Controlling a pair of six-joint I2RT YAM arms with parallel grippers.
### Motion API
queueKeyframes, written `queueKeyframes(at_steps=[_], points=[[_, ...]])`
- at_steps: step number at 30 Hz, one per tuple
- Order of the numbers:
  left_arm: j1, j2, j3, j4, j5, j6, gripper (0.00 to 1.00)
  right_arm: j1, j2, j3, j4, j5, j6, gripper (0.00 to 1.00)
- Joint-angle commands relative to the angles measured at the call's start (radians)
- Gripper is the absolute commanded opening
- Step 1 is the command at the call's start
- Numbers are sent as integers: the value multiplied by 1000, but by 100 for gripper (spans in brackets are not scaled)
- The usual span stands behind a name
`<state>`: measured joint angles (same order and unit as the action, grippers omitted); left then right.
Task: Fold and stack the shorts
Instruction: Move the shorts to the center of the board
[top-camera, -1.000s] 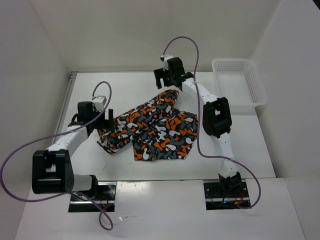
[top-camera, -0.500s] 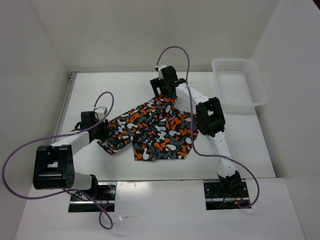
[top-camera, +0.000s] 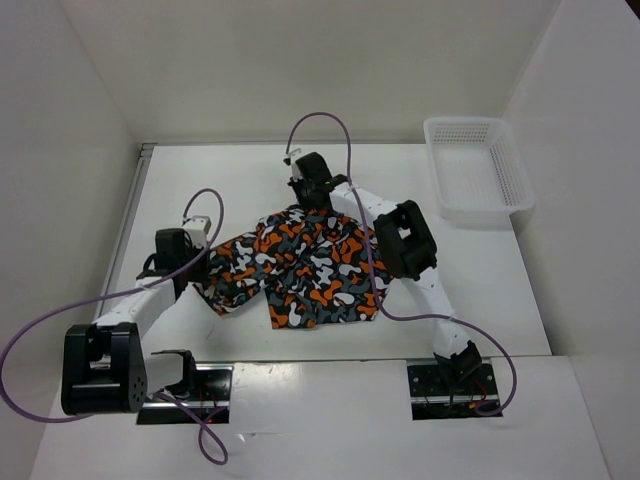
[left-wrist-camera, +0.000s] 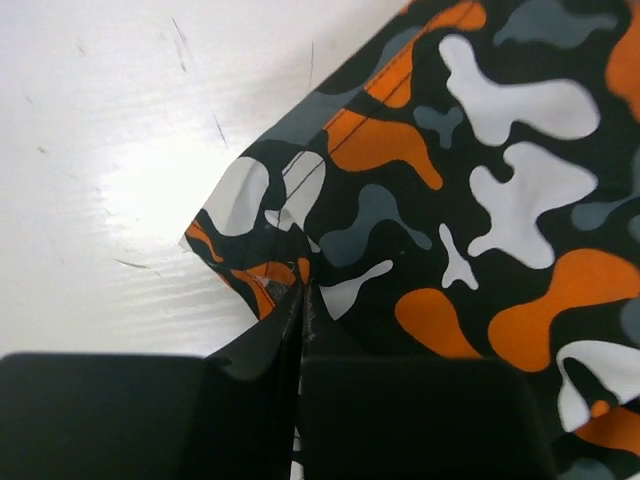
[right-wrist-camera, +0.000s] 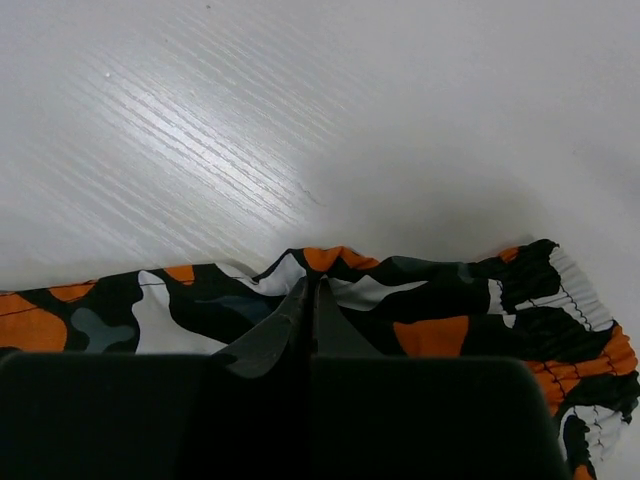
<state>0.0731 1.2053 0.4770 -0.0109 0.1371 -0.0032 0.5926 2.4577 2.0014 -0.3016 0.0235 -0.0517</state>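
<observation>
Table (top-camera: 230, 170): white, fills the middle of the top view, walled in white on three sides.

Shorts (top-camera: 300, 268): orange, black, white and grey blotches, lying at the centre of the table. They spread from centre-left to just right of centre, rumpled, with a raised fold along the upper edge.

Arms: the left arm reaches in from lower left toward the left corner of the shorts. The right arm reaches from lower right up across the cloth to its upper edge. A purple cable (top-camera: 60, 310) loops beside the left arm.

Basket (top-camera: 470, 212): white mesh, upper right of the top view, well apart from the shorts.

Left gripper (left-wrist-camera: 300, 292): jaws pressed together with no gap showing, pinching a corner of the shorts where the stitched hem folds back on itself. Bare table lies to the upper left of that corner in the wrist view.

Right gripper (right-wrist-camera: 311, 287): jaws likewise clamped tight, nipping the upper edge of the cloth, which bunches up at the fingertips. The gathered waistband (right-wrist-camera: 585, 305) shows at the right of this view.
</observation>
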Motion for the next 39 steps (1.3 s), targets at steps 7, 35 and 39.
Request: queueKeyframes(at_steps=[7,35,39], points=[[59,-30,349,106,-53,3,0,3,-141,238,-5,108,-86,0],[42,-790,195,-750,320,3,81,3,-1195,-1003,-318,-192,-491,100],[42,-678,140,-681,155,3,81,-20,-1192,-946,-282,-180,-461,100]])
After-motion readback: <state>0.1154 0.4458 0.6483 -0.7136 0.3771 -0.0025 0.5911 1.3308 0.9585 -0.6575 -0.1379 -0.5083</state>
